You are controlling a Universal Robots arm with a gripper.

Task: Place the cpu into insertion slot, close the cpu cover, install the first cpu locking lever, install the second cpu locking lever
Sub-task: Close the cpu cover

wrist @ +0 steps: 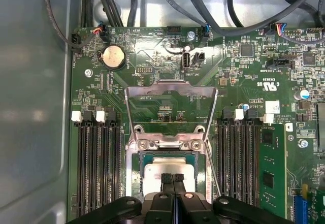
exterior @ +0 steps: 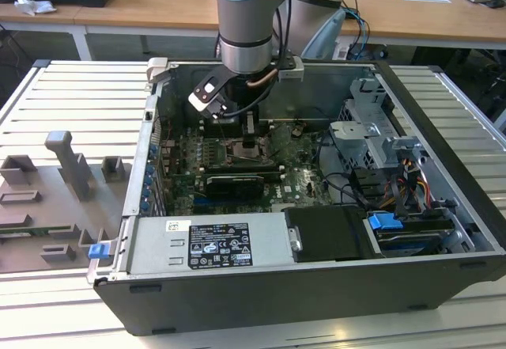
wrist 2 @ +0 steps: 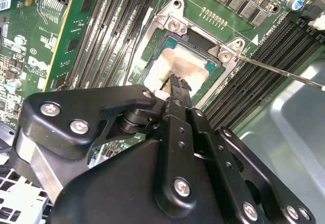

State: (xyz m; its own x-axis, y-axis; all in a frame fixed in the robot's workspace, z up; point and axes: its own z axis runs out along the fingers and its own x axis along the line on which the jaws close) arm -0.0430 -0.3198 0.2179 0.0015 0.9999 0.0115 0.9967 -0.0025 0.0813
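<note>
Cpu (wrist: pixel 154 176) lies flat in the slot (wrist: pixel 133 183), mid-motherboard (wrist: pixel 244 82), between the two banks of memory slots (wrist: pixel 99 163). Cover (wrist: pixel 170 87) stands swung up and open at the slot's edge nearest the coin cell (wrist: pixel 112 57). One lever (wrist 2: pixel 279 71) juts free from a slot corner. Your gripper (wrist: pixel 173 178) has its fingers pressed together, pinching nothing, tips on or just above the cpu's top face.

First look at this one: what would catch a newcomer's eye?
The shut gripper is down at the pale cpu lying in the insertion slot, in the first wrist view. Hinged at the slot's edge, the silver cpu cover stands flipped open. In the exterior view the arm reaches into an open computer case.
</note>
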